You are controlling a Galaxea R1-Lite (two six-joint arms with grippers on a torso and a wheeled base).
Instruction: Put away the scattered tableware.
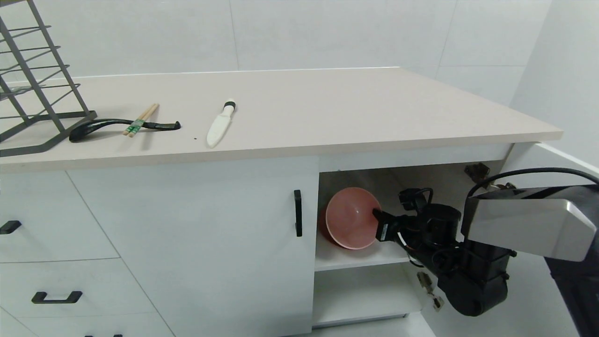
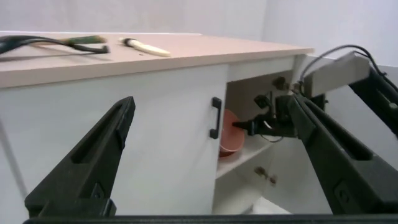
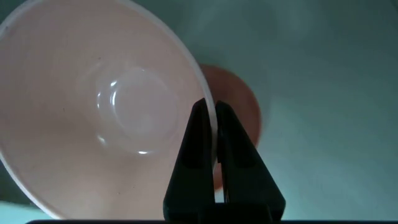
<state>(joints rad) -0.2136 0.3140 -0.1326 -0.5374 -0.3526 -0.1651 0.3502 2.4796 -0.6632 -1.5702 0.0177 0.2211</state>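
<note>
A pink bowl [image 1: 351,217] is tipped on its side over the upper shelf [image 1: 355,256] of the open cabinet, its opening facing outward. My right gripper [image 1: 376,218] is shut on its rim, and the right wrist view shows the gripper [image 3: 214,127] pinching the bowl [image 3: 112,106] at the edge. A darker red round shape [image 3: 239,102] sits just behind it. On the counter lie a black ladle [image 1: 117,124], chopsticks [image 1: 140,120] and a white knife [image 1: 221,124]. My left gripper [image 2: 211,107] hangs open in front of the cabinet, holding nothing.
A dark wire dish rack [image 1: 32,84] stands at the counter's left end. The left cabinet door with its black handle [image 1: 297,213] is closed beside the opening. Drawers [image 1: 56,297] lie further left. A lower shelf [image 1: 360,299] sits beneath the bowl.
</note>
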